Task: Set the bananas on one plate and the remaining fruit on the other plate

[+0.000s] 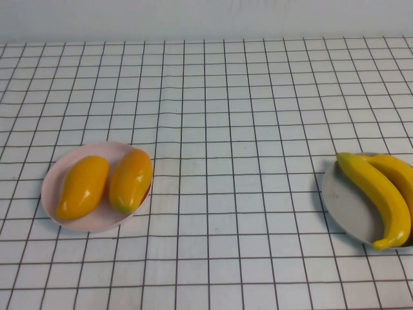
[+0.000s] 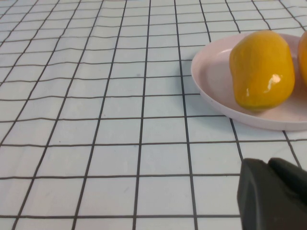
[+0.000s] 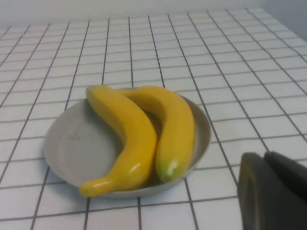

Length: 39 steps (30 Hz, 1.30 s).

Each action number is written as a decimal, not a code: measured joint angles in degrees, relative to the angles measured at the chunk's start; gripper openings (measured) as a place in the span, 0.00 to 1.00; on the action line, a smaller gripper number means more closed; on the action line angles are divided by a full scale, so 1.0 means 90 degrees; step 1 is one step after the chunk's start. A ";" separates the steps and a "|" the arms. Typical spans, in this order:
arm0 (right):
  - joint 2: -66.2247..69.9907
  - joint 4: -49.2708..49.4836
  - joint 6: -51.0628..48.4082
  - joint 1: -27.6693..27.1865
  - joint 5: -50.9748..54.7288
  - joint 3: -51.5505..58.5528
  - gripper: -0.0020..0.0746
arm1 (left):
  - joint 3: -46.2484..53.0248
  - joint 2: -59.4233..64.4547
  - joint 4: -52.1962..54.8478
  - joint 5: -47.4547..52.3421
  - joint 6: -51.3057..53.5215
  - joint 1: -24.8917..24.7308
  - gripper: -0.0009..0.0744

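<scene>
I count two bananas (image 1: pixel 377 194) on one grey plate (image 1: pixel 345 206) at my 3 o'clock, and two orange-yellow mango-like fruits (image 1: pixel 82 187) on one pink plate (image 1: pixel 58 177) at my 9 o'clock. My left gripper (image 2: pixel 273 196) sits near the pink plate, my right gripper (image 3: pixel 273 191) near the grey.

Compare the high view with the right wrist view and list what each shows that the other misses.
Only the high view shows the pink plate holding two oval fruits; neither gripper appears there. Only the right wrist view shows the right gripper, near the grey plate. Both show the two bananas on that plate and the checked cloth.
</scene>
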 joint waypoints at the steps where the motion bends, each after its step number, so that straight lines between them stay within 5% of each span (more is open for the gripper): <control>1: 0.0000 0.0000 0.0013 0.0000 0.0108 -0.0003 0.01 | 0.0000 0.0000 0.0000 0.0000 0.0000 0.0000 0.01; 39: 0.0000 0.0000 0.0013 0.0046 0.0237 0.0003 0.01 | 0.0000 0.0000 0.0000 0.0000 0.0000 0.0000 0.01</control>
